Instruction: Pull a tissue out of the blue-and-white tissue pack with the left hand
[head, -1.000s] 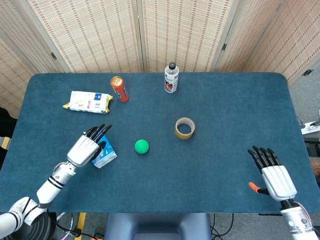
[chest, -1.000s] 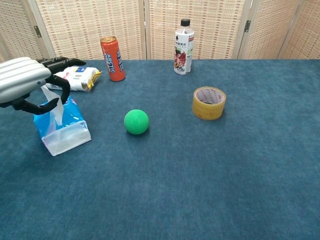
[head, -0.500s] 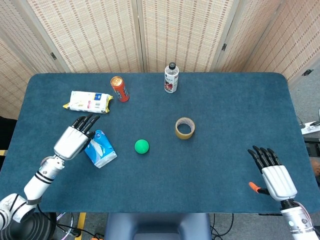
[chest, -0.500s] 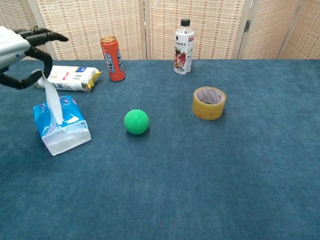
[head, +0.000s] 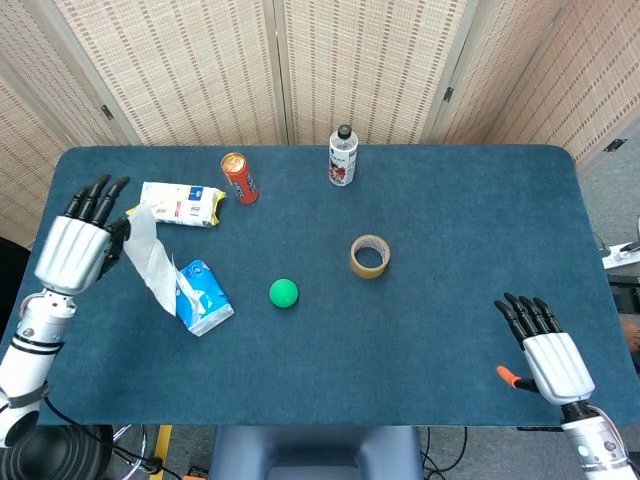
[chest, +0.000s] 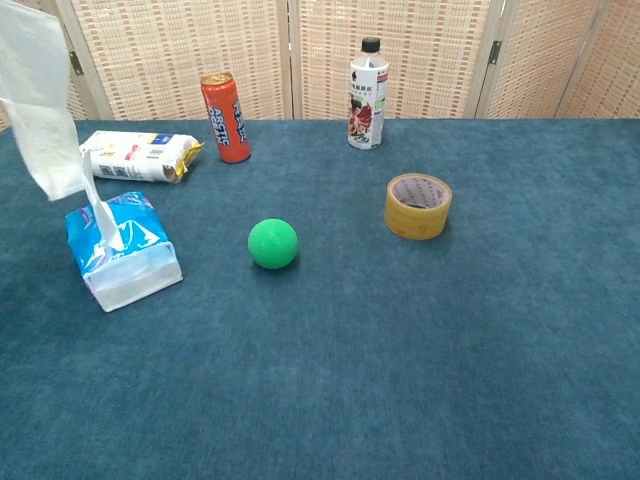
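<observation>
The blue-and-white tissue pack (head: 204, 309) (chest: 121, 250) lies on the blue table at the front left. A white tissue (head: 150, 258) (chest: 41, 105) stretches up and to the left from the pack's opening. My left hand (head: 74, 246) is raised at the table's left edge and pinches the tissue's upper end, its other fingers spread; the chest view does not show this hand. A thin strand of tissue (chest: 99, 210) still runs down into the pack. My right hand (head: 548, 352) hovers open at the front right, fingers spread, holding nothing.
A white snack packet (head: 180, 203) and a red can (head: 238, 177) stand behind the pack. A green ball (head: 284, 292) lies just right of it. A yellow tape roll (head: 369, 256) and a bottle (head: 342, 157) sit mid-table. The thumb of my right hand has an orange tip.
My left hand has risen and swung left, away from the pack, drawing the tissue out into a long sheet. The pack stayed put. The right hand has not moved.
</observation>
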